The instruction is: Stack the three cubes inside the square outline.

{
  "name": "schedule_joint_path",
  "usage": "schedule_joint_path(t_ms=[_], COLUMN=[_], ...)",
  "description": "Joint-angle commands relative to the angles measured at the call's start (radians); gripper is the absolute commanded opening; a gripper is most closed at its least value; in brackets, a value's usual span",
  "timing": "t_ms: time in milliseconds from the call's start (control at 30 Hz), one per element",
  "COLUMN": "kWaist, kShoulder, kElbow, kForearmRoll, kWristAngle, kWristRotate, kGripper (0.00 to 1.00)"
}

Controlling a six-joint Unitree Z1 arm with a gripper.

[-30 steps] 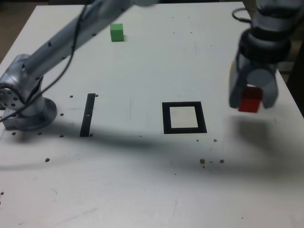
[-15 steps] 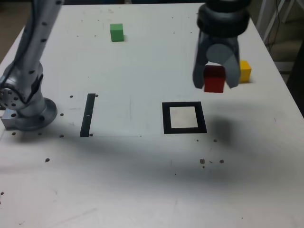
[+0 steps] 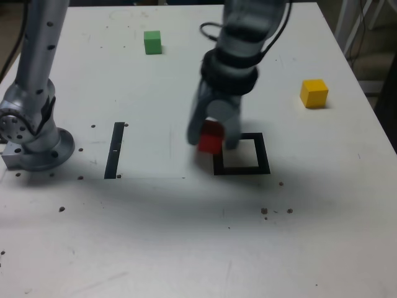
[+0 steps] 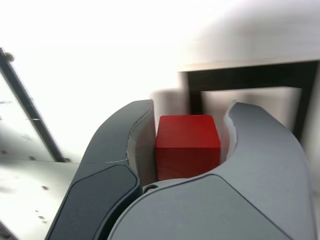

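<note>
Between the pinching jaws (image 4: 187,145) sits the red cube (image 4: 187,147), gripped.

White tabletop (image 3: 142,236), dark specks/chips here & there, esp. near side. Black strip (image 3: 114,150) flat on it, left of ctr. Soft shadow band across middle. Beyond far-left edge, brownish floor (image 3: 13,25). Past right edge, pale legs/frame (image 3: 348,25), dark bkgd.

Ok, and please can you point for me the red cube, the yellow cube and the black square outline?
red cube (image 4: 187,145), wrist view, between the fingers, on its face
yellow cube (image 3: 314,95), exterior view, front face
square outline (image 3: 263,154), exterior view, frame's right side
</note>
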Motion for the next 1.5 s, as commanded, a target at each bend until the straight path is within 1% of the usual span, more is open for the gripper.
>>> schedule_joint_path(t_ms=[0,100,167,367,467,567,667,933,1000,1067,1167,1433,1467], kWaist=[0.000,-0.002,-0.006,-0.020,-0.020,-0.020,-0.020,-0.020,-0.020,-0.020,-0.020,-0.020,-0.020], kShoulder=[-0.017,-0.022,-0.026,-0.052,-0.045,-0.028,-0.013,0.009,0.010,0.010,0.009,-0.013,-0.014], kElbow=[0.036,0.063,0.065,0.001,-0.025,-0.038,-0.040,-0.022,-0.017,-0.013,-0.005,0.034,0.033], kForearmRoll=[-0.027,-0.065,-0.086,-0.103,-0.104,-0.108,-0.113,-0.154,-0.159,-0.162,-0.167,-0.213,-0.213], kWristAngle=[-0.008,-0.017,-0.016,0.027,0.044,0.052,0.049,0.017,0.015,0.015,0.015,0.008,0.007], kWristRotate=[-0.004,-0.011,-0.018,-0.045,-0.055,-0.063,-0.067,-0.067,-0.067,-0.067,-0.067,-0.068,-0.068], kGripper=[0.33,0.33,0.33,0.33,0.33,0.33,0.33,0.33,0.35,0.41,0.56,0.94,0.96])
